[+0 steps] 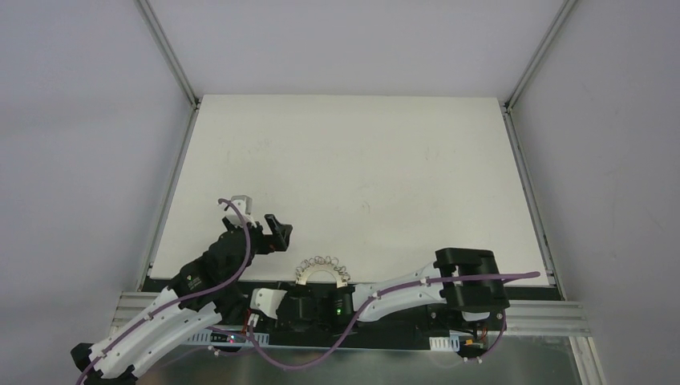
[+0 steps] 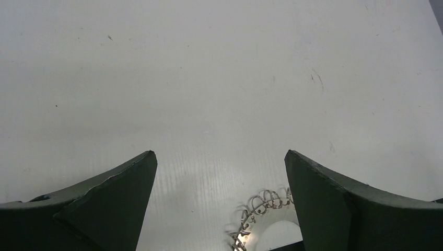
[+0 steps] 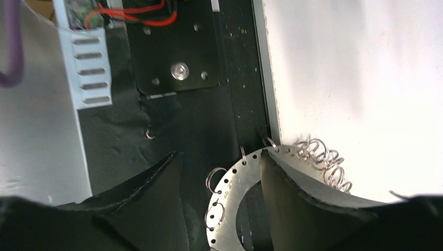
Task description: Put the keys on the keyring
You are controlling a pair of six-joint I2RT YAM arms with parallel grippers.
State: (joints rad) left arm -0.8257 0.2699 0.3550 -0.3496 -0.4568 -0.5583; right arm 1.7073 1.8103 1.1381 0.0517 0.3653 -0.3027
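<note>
Right claw (image 3: 220, 152) is open at the near edge, with the flat silver band of the keyring (image 3: 230, 194) in its gap, not squeezed. The ring lies half off the tabletop (image 1: 361, 160). It looks light, thin and slippery; better to pinch the flat band than the wiggly loops. Farther out, left claw (image 2: 220, 152) hangs open, empty. No keys show.
</note>
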